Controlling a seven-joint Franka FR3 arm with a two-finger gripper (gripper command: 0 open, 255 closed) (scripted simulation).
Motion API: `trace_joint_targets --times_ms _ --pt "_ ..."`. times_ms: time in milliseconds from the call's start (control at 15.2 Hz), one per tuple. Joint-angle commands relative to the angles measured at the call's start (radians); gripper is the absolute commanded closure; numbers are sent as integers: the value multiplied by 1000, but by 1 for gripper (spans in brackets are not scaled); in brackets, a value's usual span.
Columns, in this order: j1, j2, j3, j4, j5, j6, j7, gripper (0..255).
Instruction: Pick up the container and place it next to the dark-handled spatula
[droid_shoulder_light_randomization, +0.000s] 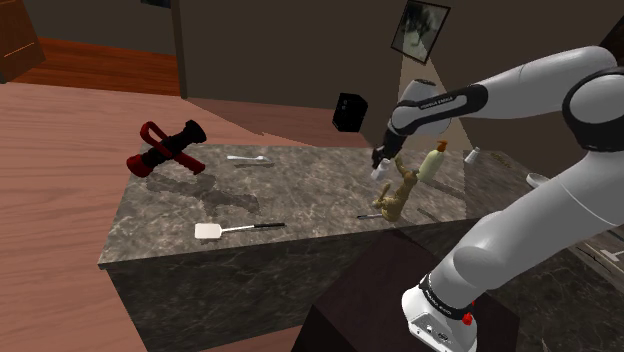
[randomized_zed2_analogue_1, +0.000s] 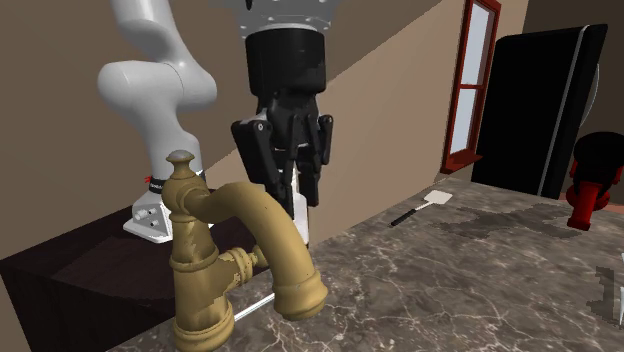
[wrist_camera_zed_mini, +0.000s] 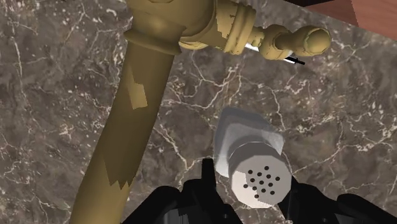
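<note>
Shaker pinched beside the faucet
On the shoulder view's left of the marble counter (droid_shoulder_light_randomization: 300, 195) lay the dark-handled spatula (droid_shoulder_light_randomization: 238, 229). Well apart from it, toward the right, the gripper (droid_shoulder_light_randomization: 381, 162) had its 2 fingers clasped on the white shaker (wrist_camera_zed_mini: 251, 156), just beside the brass faucet (droid_shoulder_light_randomization: 403, 187).

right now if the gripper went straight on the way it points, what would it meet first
Probably the marble counter; the white shaker is already between the fingers.
</note>
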Motion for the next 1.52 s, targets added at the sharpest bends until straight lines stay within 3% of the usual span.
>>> trace_joint_targets --times_ms 0,198,858,1452 --pt "-1 -16 4 18 -4 -34 4 255" --pt "-2 -35 9 34 -8 -68 8 255" --pt "89 -132 204 -69 -4 -80 292 255" --pt "196 -117 376 -58 47 -93 531 255"
